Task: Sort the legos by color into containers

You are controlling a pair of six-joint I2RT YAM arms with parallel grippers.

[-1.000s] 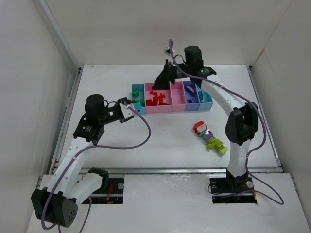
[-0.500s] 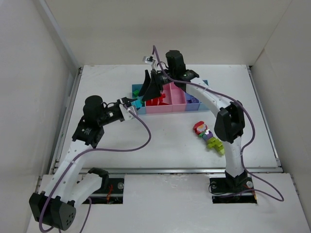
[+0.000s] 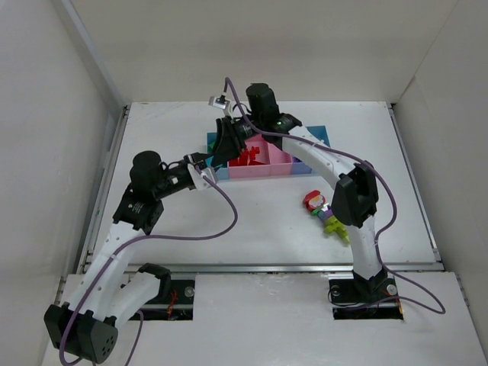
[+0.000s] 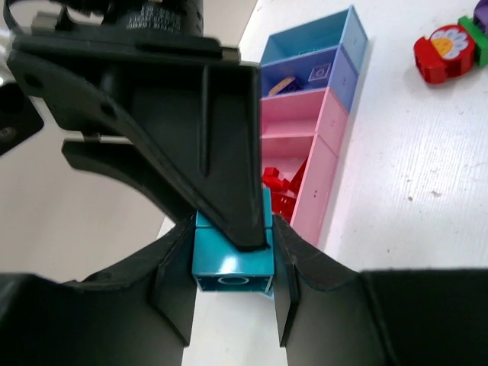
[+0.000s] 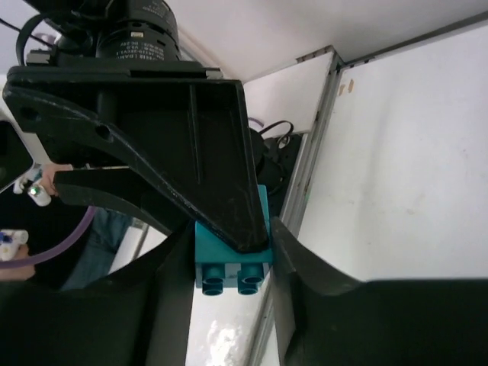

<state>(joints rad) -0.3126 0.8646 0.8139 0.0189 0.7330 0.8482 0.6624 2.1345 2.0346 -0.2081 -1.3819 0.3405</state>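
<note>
**Top external.** Fixed, high, behind the arm bases. Looks down and forward over the whole tabletop. Both arms and the containers appear distant and small.

**Left wrist.** Very near. Looks out along the left jaws, past a teal brick, to the containers receding up-frame.

**Right wrist.** Equally near. Looks along the right jaws, facing the opposite way, toward the enclosure wall.

**Shared.** Both wrist views centre the teal brick from opposite sides, each half-filled by the other arm's wrist. The containers appear in the top and left wrist views.

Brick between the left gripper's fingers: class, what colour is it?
The brick is teal; the left wrist view shows it best.
</note>
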